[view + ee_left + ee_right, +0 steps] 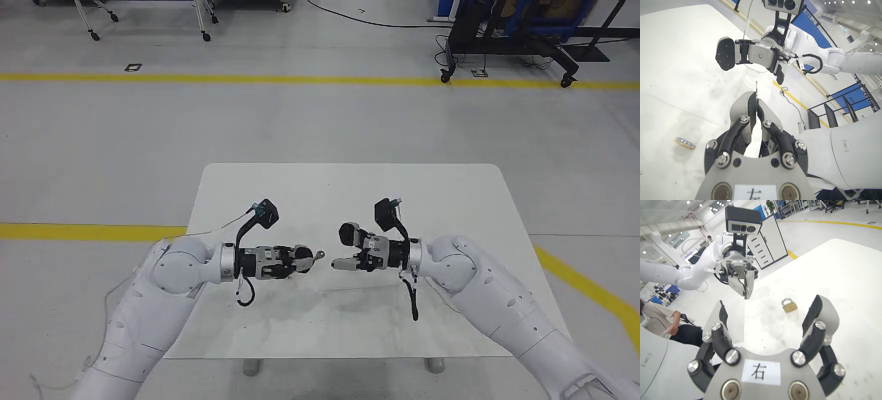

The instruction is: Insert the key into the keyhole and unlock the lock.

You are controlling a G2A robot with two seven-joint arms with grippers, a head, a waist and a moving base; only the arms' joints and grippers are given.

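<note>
White table [430,200] lay under both arms in the top view. The left gripper [306,258] and right gripper [343,250] faced each other close above it, and a small metal key [317,256] jutted from the left one. The danger, I judged, was the key twisting or slipping in so thin a pinch once it met the brass padlock [685,143], which sat unheld and free to skid. In the left wrist view the left jaws were closed tight on the key's [757,89] lower part, and the padlock lay on the table well aside. In the right wrist view the right gripper [769,303] stood wide open and empty, above and apart from the padlock [789,306].
</note>
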